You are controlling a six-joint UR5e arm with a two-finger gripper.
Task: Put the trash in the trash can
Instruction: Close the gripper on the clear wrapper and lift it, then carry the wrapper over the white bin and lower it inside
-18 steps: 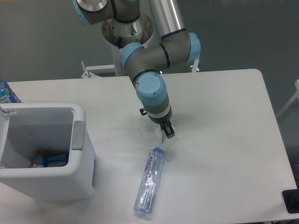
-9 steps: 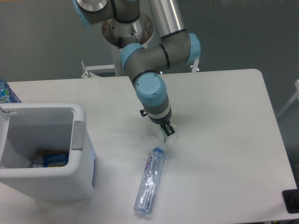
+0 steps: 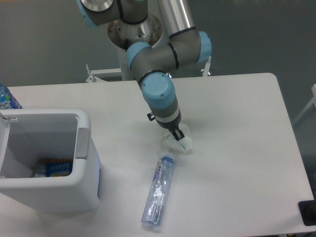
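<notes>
My gripper point(image 3: 177, 135) points down at the middle of the table, its dark fingers shut on the top of the small crumpled whitish wrapper point(image 3: 180, 144). The wrapper hangs just below the fingers, close to the tabletop; whether it still touches the table is unclear. The crushed clear plastic bottle point(image 3: 159, 191) lies on the table just below and left of the wrapper, its cap end toward the gripper. At the left stands the white trash can point(image 3: 54, 195), open at the top, with a grey latch tab point(image 3: 82, 143) on its right side.
Some packaging point(image 3: 53, 167) lies at the bottom of the can. A bottle with a bright blue label point(image 3: 6, 98) stands at the far left edge behind the can. A black object point(image 3: 307, 213) sits at the table's front right corner.
The gripper has closed on the wrapper, bunching it up. The bottle and the can have not moved.
</notes>
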